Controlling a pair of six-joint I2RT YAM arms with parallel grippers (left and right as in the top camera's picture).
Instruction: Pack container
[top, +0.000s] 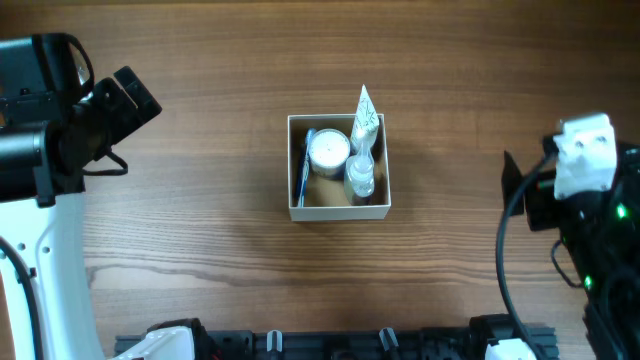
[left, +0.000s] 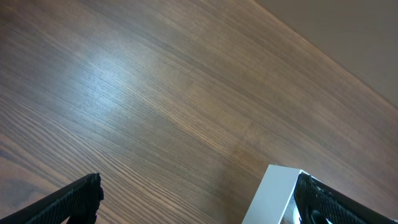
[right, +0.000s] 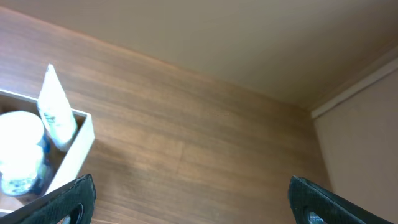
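The container (top: 293, 165) is a square white-walled cardboard box with a brown inside, at the middle of the table. It holds a round white-lidded jar (top: 328, 150), a white tube (top: 365, 115) standing up at the far right corner, a small clear bottle (top: 360, 178) and a blue stick (top: 305, 165) along its left wall. My left gripper (left: 198, 202) is open and empty, far left of the box; a corner of the box (left: 277, 193) shows by its right finger. My right gripper (right: 189, 199) is open and empty, far right; the box (right: 78, 149), tube (right: 56, 112) and jar (right: 22, 146) show at its left.
The wooden table surface (top: 200, 250) surrounds the box. The left arm body (top: 60, 110) sits at the left edge and the right arm body (top: 580, 190) at the right edge. A black rail (top: 330, 345) runs along the front edge. A wall (right: 249, 37) lies beyond the table.
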